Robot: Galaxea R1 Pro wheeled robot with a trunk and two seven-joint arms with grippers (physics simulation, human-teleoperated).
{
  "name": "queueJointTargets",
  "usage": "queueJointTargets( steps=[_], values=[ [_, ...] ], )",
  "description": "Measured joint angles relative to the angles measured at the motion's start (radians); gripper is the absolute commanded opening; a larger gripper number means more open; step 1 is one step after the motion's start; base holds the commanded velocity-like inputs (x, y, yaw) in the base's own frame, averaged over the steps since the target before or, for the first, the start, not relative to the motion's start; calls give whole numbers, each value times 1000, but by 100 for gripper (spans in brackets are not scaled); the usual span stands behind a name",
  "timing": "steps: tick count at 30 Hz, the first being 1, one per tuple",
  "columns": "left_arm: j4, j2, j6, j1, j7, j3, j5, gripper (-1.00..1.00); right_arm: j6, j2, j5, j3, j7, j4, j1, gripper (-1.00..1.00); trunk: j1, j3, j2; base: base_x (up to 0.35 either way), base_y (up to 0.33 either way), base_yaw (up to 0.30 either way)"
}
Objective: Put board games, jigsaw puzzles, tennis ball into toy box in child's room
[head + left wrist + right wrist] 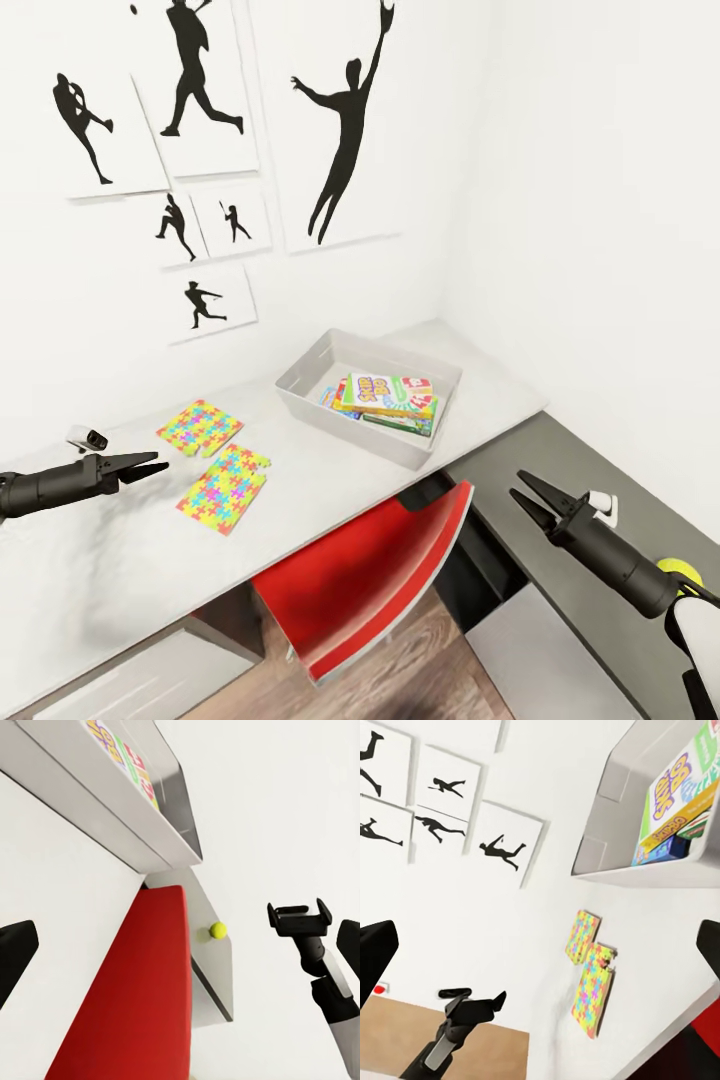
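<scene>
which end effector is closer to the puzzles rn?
Left. The left end effector hovers open just beside the two puzzles on the pale top. The right end effector is open over the dark section, beyond the red chair.

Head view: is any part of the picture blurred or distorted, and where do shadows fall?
Head view: sharp, but tilted with wide-angle stretch; a soft shadow lies on the table below the left gripper. Right wrist view: the jigsaw puzzles look sharp, the wall evenly lit.
</scene>
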Motion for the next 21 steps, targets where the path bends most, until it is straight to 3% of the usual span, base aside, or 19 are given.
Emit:
queueJointTargets(
  steps=[11, 21],
  values=[
    [0, 4, 12, 0, 0, 44, 1, 100, -1, 0, 1, -1, 0, 0, 0, 100, 0, 18, 0, -1, 0, 0],
    [0, 4, 38, 0, 0, 50, -1, 100, -1, 1, 1, 1, 0, 0, 0, 100, 0, 34, 0, 0, 0, 0]
  ],
)
